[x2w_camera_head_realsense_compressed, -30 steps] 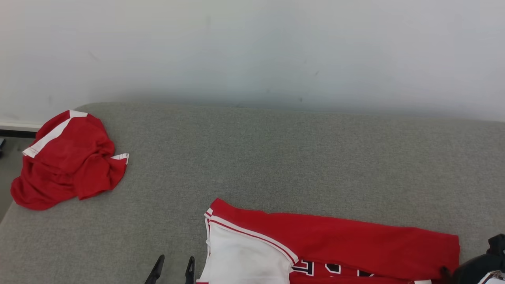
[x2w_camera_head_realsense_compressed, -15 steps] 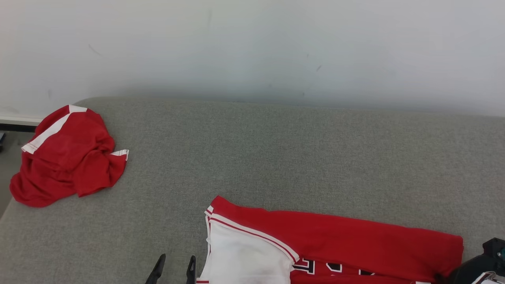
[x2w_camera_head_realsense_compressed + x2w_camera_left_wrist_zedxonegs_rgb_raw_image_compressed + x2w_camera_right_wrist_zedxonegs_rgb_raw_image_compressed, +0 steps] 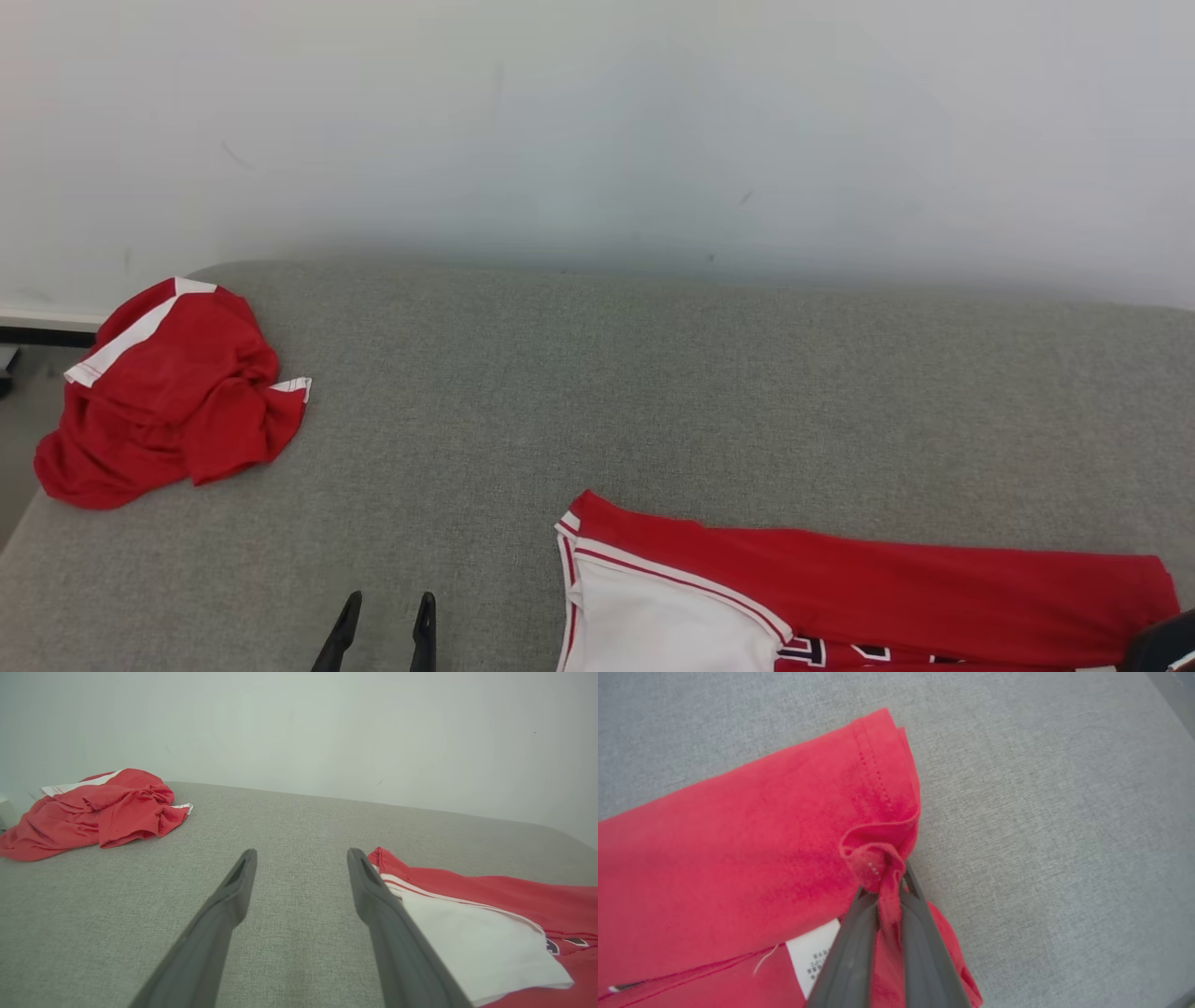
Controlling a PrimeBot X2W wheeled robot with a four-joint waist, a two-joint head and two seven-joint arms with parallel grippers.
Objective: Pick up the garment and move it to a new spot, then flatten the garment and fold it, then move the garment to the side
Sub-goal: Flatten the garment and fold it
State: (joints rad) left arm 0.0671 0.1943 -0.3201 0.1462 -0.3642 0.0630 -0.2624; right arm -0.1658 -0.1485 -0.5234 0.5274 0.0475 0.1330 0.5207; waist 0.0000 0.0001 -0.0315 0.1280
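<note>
Pale wall [image 3: 597,121] across the back, and below it the grey cloth-covered tabletop [image 3: 653,392] runs wide, its rounded corner at the far left. The garment [image 3: 887,588], red with a white panel [image 3: 663,630] edged in red-and-white stripes and dark lettering just beside it, lies flat and folded along the near edge, right of centre. Far off at the left corner sits a crumpled red shirt [image 3: 159,401] with white trim, well apart from the garment.

Now the arms. Over on the right, the wrist view gives it clearly: the right pincer [image 3: 887,882] is clenched, its two dark fingers squeezed together on a bunched fold of the garment's red hem at the corner, and the cloth puckers up around the tips. The left pincer [image 3: 390,602] stands released at the lower left, fingers spread over bare grey cloth; its own view shows its right finger just beside the garment's striped edge, grasping nothing. Smallest of all, a white care label [image 3: 815,954] peeks out by the right fingers.
</note>
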